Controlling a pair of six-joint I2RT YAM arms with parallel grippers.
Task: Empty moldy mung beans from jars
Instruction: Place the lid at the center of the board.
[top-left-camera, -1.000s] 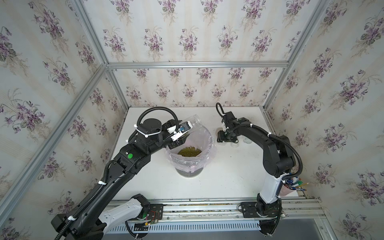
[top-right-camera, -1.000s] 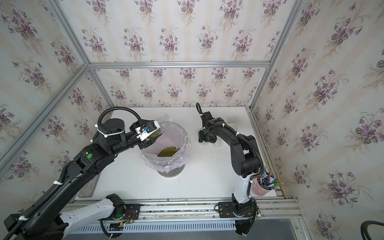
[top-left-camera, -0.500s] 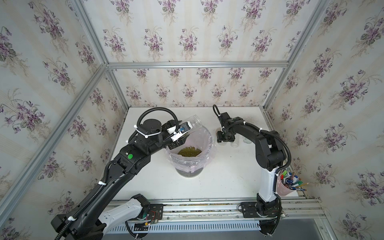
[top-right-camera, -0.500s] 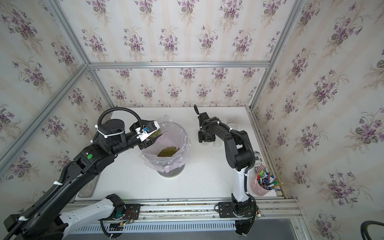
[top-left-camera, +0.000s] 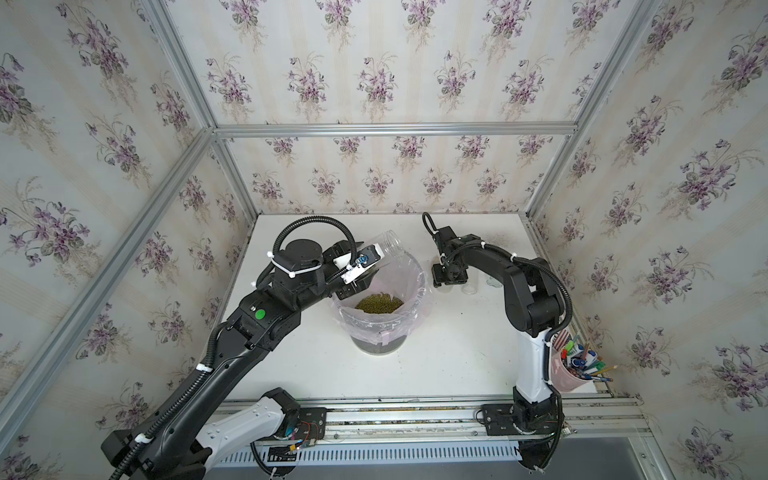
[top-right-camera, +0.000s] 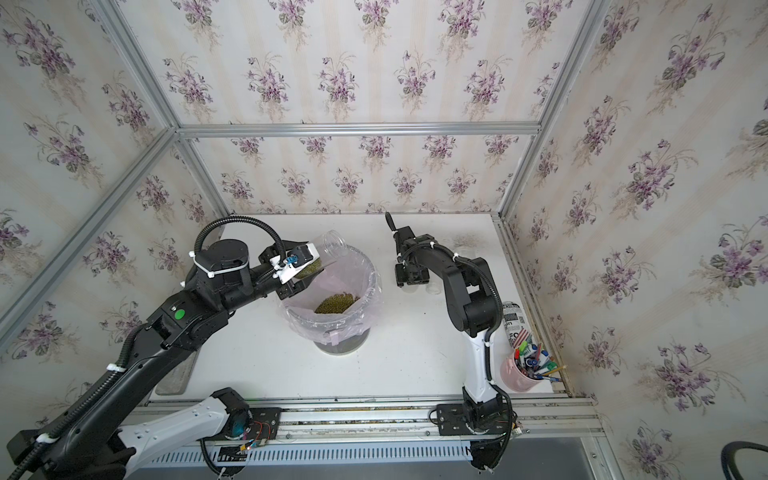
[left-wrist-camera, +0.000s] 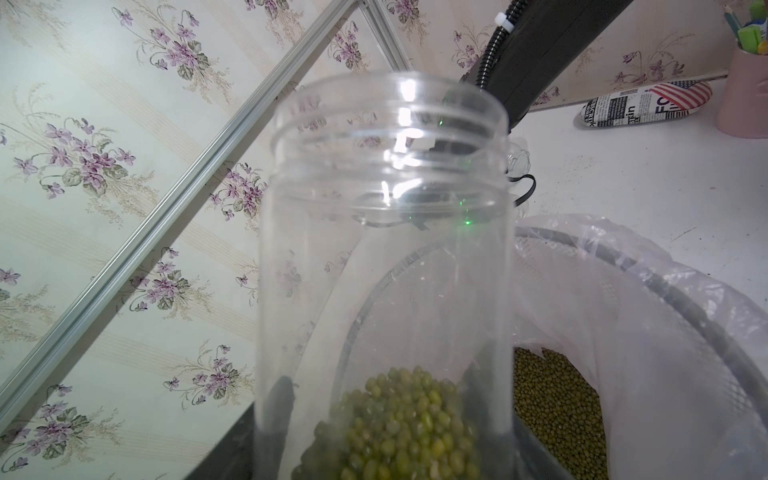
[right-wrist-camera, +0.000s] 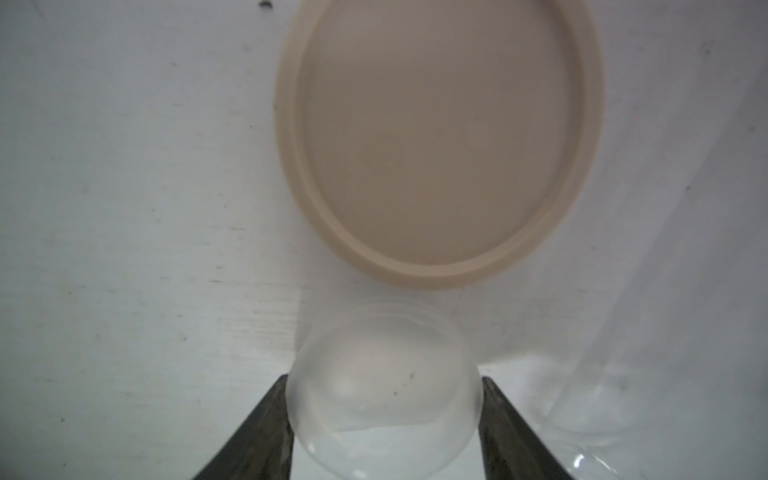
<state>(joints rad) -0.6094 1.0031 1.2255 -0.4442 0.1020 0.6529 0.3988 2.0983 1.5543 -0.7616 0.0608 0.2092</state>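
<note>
My left gripper (top-left-camera: 360, 279) is shut on a clear open jar (top-left-camera: 384, 246), tilted over the pink-lined bin (top-left-camera: 419, 277) with its mouth pointing up and back. In the left wrist view mung beans (left-wrist-camera: 399, 424) sit in the low end of this jar (left-wrist-camera: 386, 257), and the dark fingers (left-wrist-camera: 277, 409) press its sides. More mung beans (top-left-camera: 379, 302) lie heaped in the bin. My right gripper (top-left-camera: 448, 279) is shut on a whitish translucent lid (right-wrist-camera: 382, 365) just over the table. A tan lid (right-wrist-camera: 440, 141) lies flat beside it.
Two clear empty jars (top-left-camera: 470, 286) (top-left-camera: 493, 283) stand on the table right of the right gripper. A pink cup of pens (top-left-camera: 575, 368) and a printed can (top-right-camera: 514, 322) sit at the right front edge. A grey tray (top-right-camera: 176, 374) lies at the left front.
The right arm has drawn its elbow in, and its gripper has shifted slightly left and forward with the lid. The left arm and jar have not moved.
</note>
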